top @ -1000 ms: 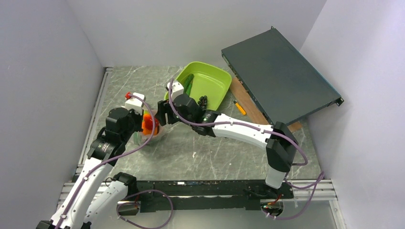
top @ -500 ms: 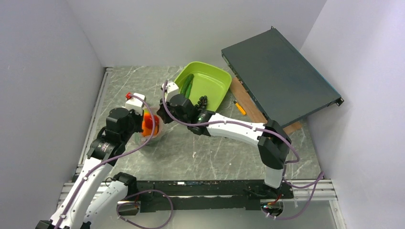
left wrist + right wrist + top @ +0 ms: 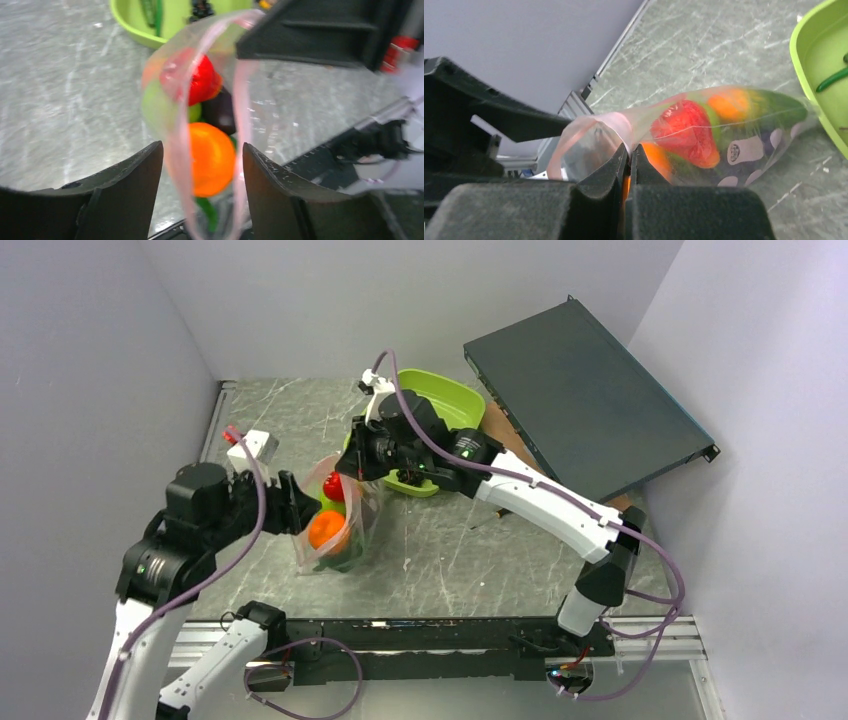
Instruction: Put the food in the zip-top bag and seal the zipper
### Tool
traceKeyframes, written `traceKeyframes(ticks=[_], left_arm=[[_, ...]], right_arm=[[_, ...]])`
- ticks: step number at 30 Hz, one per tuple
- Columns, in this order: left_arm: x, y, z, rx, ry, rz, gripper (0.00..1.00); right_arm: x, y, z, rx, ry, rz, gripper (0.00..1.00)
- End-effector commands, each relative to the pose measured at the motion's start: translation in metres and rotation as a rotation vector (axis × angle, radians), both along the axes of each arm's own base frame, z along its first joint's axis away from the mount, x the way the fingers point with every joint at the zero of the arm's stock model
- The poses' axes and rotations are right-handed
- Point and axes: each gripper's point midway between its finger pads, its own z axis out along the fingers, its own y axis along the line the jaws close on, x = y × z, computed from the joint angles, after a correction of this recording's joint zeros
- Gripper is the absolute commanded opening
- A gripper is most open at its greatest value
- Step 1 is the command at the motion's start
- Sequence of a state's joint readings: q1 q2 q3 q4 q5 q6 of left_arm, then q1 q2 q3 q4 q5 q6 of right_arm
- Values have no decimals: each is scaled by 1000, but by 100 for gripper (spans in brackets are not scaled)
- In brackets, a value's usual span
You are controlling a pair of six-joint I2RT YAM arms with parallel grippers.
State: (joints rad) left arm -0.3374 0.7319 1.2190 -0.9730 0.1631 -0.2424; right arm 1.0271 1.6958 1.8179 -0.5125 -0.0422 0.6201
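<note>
Plainly the zip-top bag (image 3: 345,540) holds orange (image 3: 327,529) and pepper (image 3: 335,486); right hand (image 3: 630,149) pinches it, left hand (image 3: 202,146) gapes.

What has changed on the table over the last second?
The right gripper closed on the pink mouth edge of the zip-top bag and lifted it upright. The left gripper let go, opened and drew back toward the near left. The green tray and dark case stayed put.

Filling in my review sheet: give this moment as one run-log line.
right gripper: shut on zip-top bag mouth | left gripper: open around mouth | in bag: orange, red pepper | zipper: unsealed
</note>
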Motion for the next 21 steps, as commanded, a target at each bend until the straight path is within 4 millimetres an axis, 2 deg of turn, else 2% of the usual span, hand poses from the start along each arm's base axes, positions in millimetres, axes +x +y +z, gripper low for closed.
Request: traceKeyframes(ticks=[1,2,4,7,10,14,18,19,21], left_arm=[[-49,-38,32,-222,0,-225,70],[-54,-42,34,-247,-7,-257,78],[-58,-45,32,-265,-13,-275,86],[-51,-40,25,-243,7,-231,87],[-43,-35,24,-215,22,-191,82],[-30,-34,23,-192,36,-159,68],[-19,-29,11,-157,70,-108,45],[-18,-30,10,-157,75,-109,38],[-16,-29,9,-163,74,-95,14]], right_arm=[[-15,-13,24,73,56,58,0],[-21,-13,31,91,51,92,0],[-32,-11,46,139,36,160,0],[-44,-10,60,175,27,233,0],[-56,-7,64,182,34,322,0],[-65,-4,68,204,45,374,0],[-65,-3,74,208,30,389,0],[-65,-3,76,205,26,392,0],[-65,-2,78,200,12,404,0]])
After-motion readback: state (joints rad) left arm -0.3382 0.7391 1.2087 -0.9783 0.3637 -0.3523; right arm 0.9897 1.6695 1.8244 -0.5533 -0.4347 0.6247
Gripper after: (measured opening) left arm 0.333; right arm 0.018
